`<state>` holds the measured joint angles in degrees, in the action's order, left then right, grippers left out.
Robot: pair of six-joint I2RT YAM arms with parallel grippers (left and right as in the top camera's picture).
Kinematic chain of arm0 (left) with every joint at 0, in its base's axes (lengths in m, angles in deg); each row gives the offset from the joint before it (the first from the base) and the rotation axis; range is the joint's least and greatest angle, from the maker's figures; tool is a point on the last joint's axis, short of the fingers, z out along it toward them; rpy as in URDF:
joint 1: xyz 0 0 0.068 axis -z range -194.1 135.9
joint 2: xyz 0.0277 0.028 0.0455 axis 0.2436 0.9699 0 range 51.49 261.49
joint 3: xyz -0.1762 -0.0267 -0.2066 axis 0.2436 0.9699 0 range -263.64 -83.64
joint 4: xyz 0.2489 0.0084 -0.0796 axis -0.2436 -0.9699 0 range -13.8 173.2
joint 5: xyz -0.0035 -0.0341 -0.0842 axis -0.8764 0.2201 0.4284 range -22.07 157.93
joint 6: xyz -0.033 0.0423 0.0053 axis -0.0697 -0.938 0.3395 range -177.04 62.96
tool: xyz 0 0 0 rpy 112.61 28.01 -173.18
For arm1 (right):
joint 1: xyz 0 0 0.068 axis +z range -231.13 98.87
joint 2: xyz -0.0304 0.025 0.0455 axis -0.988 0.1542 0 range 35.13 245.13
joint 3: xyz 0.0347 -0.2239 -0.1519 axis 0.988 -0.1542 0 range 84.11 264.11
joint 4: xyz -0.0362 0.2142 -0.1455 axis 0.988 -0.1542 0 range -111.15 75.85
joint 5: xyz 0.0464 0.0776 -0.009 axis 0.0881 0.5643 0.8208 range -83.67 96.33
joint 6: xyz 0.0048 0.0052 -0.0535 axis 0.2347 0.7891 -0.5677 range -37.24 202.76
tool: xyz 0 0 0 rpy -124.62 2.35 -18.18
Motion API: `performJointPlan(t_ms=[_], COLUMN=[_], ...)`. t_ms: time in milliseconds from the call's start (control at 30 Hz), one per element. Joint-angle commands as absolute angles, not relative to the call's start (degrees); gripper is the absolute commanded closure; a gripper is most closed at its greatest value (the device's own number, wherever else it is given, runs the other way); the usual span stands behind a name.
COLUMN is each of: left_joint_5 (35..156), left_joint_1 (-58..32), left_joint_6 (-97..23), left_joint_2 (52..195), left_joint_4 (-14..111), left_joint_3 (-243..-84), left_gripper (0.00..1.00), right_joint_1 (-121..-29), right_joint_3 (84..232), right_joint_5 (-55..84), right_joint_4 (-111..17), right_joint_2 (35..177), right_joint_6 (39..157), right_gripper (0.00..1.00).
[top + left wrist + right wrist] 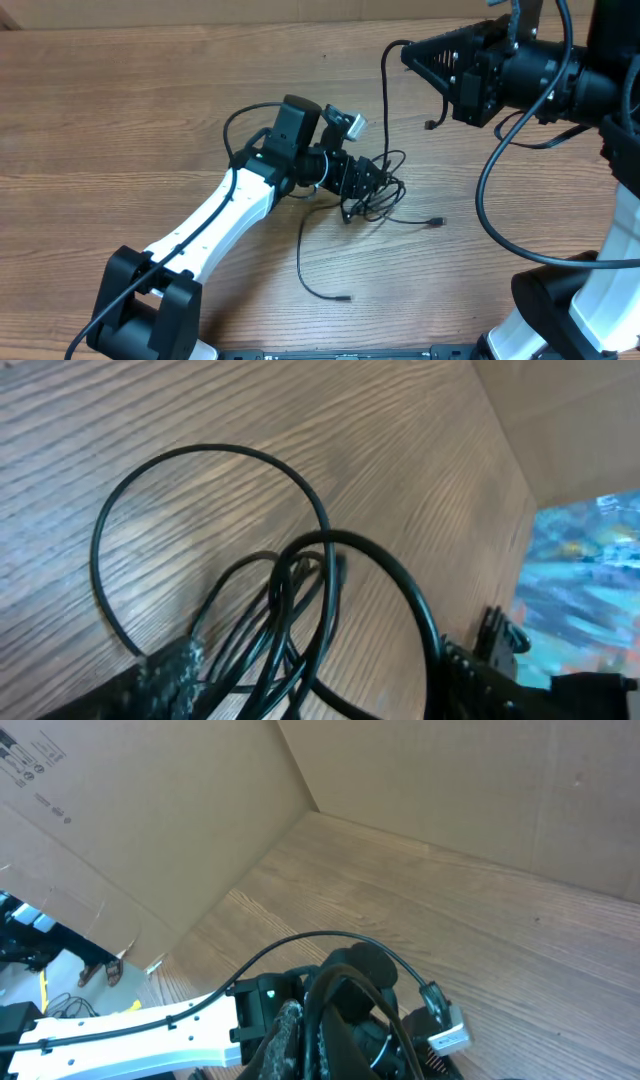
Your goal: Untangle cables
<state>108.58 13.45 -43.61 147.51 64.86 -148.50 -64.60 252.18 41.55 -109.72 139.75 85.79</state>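
The thin black cables (375,192) sit in a small knot near the middle of the brown wood-grain table (150,120), and from where I sit the knot is not undone. Several loops cross over one another there, and the left wrist view shows two round coils overlapping above a bunch of strands. Some of it is already loose. One tail runs right to a small plug (440,222), and another trails toward the near edge and ends in a plug (346,297) well apart from the knot. A third strand climbs from the knot toward the far right. The left gripper (358,185) is buried in the tangle. Strands bunch against its textured finger pad (165,665), but it is open, not clamped on them. The right gripper (410,55) is raised above the far right of the table. The climbing strand reaches its tip and is held off the wood, so I judge it closed on that cord. What is left, as I read it, is drawing the crossed loops apart until each cord lies alone. A tan cardboard wall (450,780) stands behind the table.
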Motion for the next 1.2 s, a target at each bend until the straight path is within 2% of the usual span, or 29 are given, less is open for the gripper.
performJointPlan(t_ms=[0,100,167,200,433,600,867,900,933,967,1100,1167], left_joint_5=[104.69,100.9,97.54,96.73,94.83,92.38,101.43,101.34,101.34,101.14,105.28,108.12], left_joint_1=[13.69,13.69,13.65,13.63,11.96,8.86,4.12,4.03,4.03,4.03,5.06,5.8], left_joint_6=[-45.71,-45.77,-46.54,-47.34,-55.87,-56.87,-57.31,-57.79,-58.71,-59.43,-59.89,-60.61], left_joint_2=[147.75,147.75,147.75,147.75,147.75,147.71,147.69,147.69,147.71,147.71,147.71,147.71], left_joint_4=[63.67,61.82,60.59,60.29,59.19,58.6,57.47,57.16,56.35,55.43,53.51,53.62], left_joint_3=[-148.61,-148.61,-148.61,-148.61,-148.64,-149.55,-154.43,-154.43,-154.43,-154.43,-154.41,-154.41], left_gripper=[0.25,0.15,0.02,0.0,0.0,0.0,0.01,0.03,0.1,0.11,0.0,0.0], right_joint_1=[-64.68,-64.7,-64.97,-65.16,-66.43,-66.76,-66.76,-66.76,-66.74,-66.74,-66.74,-66.74], right_joint_3=[253.69,253.69,253.69,253.69,253.69,253.69,253.58,253.58,253.58,253.58,253.58,253.58], right_joint_5=[42.49,42.42,41.53,40.37,29.83,23.41,17.7,17.7,17.75,17.88,17.97,17.97], right_joint_4=[-109.02,-108.62,-108.05,-107.77,-107.31,-107.4,-108.86,-108.84,-108.82,-108.82,-109.04,-109.21], right_joint_2=[138.0,137.98,137.98,137.98,138.0,138.0,138.0,138.0,138.0,138.0,138.0,138.0], right_joint_6=[86.01,85.97,85.94,85.94,85.75,85.75,85.75,85.75,85.77,85.77,85.79,85.79], right_gripper=[0.96,0.96,0.96,0.96,0.96,0.96,0.96,0.96,0.96,0.96,0.96,0.96])
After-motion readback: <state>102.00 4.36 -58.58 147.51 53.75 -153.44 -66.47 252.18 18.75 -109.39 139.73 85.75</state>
